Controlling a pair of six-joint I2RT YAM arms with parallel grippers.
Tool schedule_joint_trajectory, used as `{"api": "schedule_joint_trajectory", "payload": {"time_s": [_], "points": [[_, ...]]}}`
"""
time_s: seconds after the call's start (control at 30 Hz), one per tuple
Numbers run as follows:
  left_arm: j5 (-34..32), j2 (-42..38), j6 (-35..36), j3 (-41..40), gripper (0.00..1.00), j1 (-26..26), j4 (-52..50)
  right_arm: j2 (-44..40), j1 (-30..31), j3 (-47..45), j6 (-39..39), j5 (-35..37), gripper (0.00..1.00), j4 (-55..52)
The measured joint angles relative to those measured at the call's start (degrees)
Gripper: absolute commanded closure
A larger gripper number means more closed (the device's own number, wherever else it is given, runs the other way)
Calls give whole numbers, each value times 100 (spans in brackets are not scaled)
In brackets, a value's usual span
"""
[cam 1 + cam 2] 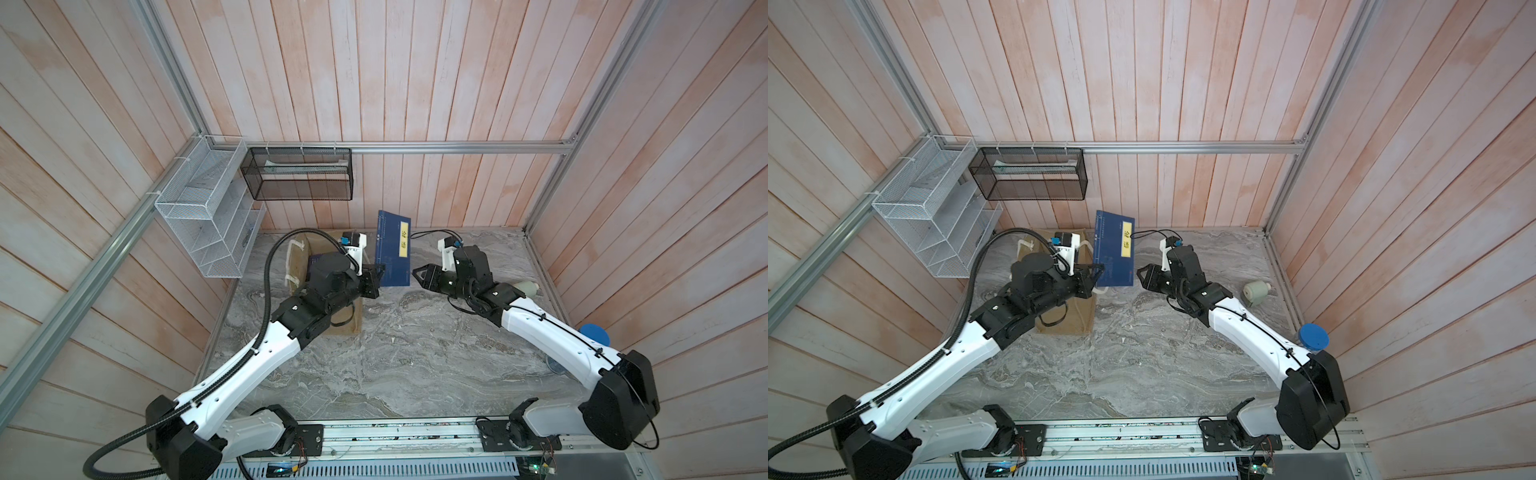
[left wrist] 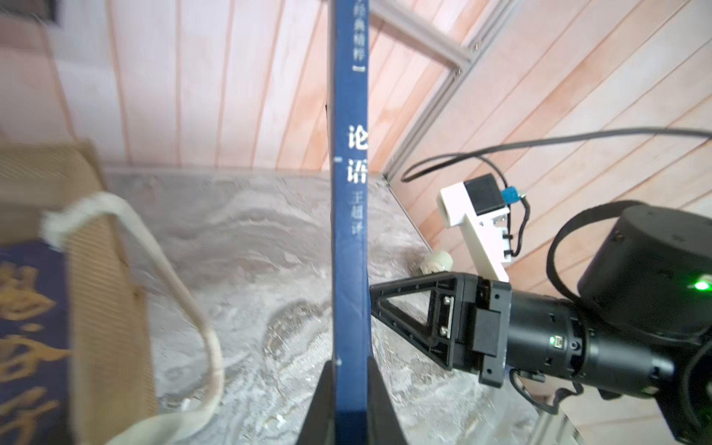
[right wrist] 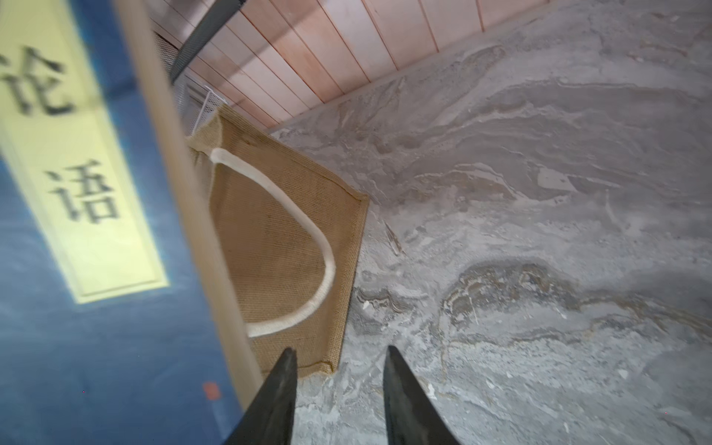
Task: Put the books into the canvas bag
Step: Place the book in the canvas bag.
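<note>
canvas bag (image 3: pixel 269 250): open, under the left arm | blue book (image 1: pixel 392 253): in the air just beside the bag, long side up and down | left pincer (image 1: pixel 379 275): pinching the book low on its spine, nearer the bag | right pincer (image 3: pixel 341 358): spread, empty, beside the book | hidden: arm covers most of bag's mouth

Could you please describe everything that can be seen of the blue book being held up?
The blue book is a thin navy paperback with a yellow title label on its cover and white characters down its spine. It stands upright in the air beside the canvas bag. The left gripper is shut on its lower spine corner. The open right gripper sits close to its cover, contact unclear.
</note>
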Motion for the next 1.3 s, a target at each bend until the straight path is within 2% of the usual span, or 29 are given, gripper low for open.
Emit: {"api": "schedule_joint_trajectory", "payload": {"time_s": [0.3,0.5,0.57,0.63,0.7,0.77,0.9,1.0,1.3], "points": [[-2085,-1482,933,111,100,31,-717,1904,669,2306,-72,-96,55,-258],[-2776,-2046,1047,61,100,31,-1097,2992,1099,3650,-190,-223,55,-544],[-2885,-2103,1047,50,100,31,-1228,3222,1134,3799,-190,-286,58,-627],[-2968,-2096,1049,50,100,33,-1338,3405,1134,3856,-181,-304,70,-691],[-2977,-2037,1051,50,100,44,-1429,3526,1132,3866,-195,-299,87,-769],[-2964,-1947,1049,50,100,68,-1504,3585,1123,3864,-216,-299,100,-844],[-2732,-1679,1012,55,100,175,-1543,3550,1088,3858,-310,-289,100,-861],[-2317,-1392,894,68,100,337,-1547,3403,977,3665,-317,-295,100,-824],[-533,-584,236,55,100,1150,-1362,2667,531,2782,-315,-190,100,-804]]}}
